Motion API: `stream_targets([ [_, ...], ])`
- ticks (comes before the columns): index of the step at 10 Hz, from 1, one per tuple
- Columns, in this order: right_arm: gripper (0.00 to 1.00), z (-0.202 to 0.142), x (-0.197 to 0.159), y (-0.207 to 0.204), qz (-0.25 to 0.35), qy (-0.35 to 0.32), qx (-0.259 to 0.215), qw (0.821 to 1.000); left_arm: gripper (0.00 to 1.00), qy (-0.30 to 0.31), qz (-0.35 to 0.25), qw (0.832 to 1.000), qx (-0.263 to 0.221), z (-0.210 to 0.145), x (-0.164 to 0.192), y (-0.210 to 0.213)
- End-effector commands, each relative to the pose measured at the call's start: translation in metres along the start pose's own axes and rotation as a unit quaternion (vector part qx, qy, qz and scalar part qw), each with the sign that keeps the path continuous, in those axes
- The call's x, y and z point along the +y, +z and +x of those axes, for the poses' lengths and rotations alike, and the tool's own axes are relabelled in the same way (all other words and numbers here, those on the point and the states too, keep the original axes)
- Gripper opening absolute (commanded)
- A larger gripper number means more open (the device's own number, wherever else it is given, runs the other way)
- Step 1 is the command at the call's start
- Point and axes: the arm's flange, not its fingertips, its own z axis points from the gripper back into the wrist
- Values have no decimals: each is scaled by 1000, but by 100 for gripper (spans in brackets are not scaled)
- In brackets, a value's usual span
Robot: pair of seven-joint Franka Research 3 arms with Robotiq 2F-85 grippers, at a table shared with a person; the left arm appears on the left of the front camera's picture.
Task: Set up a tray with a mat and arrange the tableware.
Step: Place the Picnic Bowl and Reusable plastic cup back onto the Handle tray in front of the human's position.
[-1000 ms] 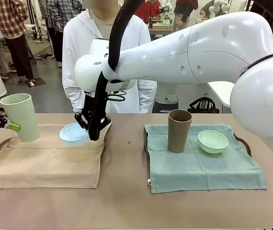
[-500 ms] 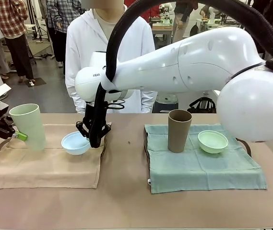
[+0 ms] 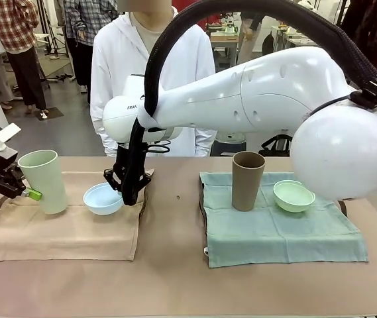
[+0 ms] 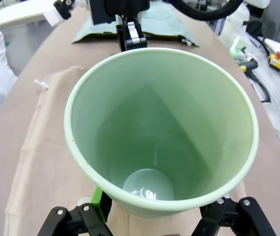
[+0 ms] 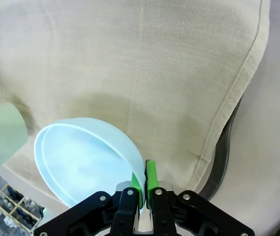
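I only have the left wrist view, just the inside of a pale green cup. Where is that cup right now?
Observer: The pale green tumbler is held just over the beige mat, with the left gripper around its side.
Operator: What's the other arm doing?
Observer: The right gripper is pinching the rim of the light blue bowl, beside the tumbler over that mat.
Operator: And the other mat?
Observer: The brown tumbler and mint green bowl sit on the green mat.

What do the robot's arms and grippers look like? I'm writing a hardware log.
Glossy white rounded right arm with grey lettering and a thick black ribbed cable arching over it. Both the left gripper and the right gripper have black bolted linkage fingers with green pads.
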Motion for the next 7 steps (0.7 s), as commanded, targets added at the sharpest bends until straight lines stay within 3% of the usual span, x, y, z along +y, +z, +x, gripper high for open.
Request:
stream_targets([
  [1,5,7,4,-1,13,13,3,1000,84,-26,8,1000,-4,-4,10,1],
  [6,5,8,4,-5,9,17,6,1000,84,-26,7,1000,1,-15,20,-3],
  [7,65,8,5,-4,4,20,2,1000,100,-24,7,1000,3,-15,20,-2],
])
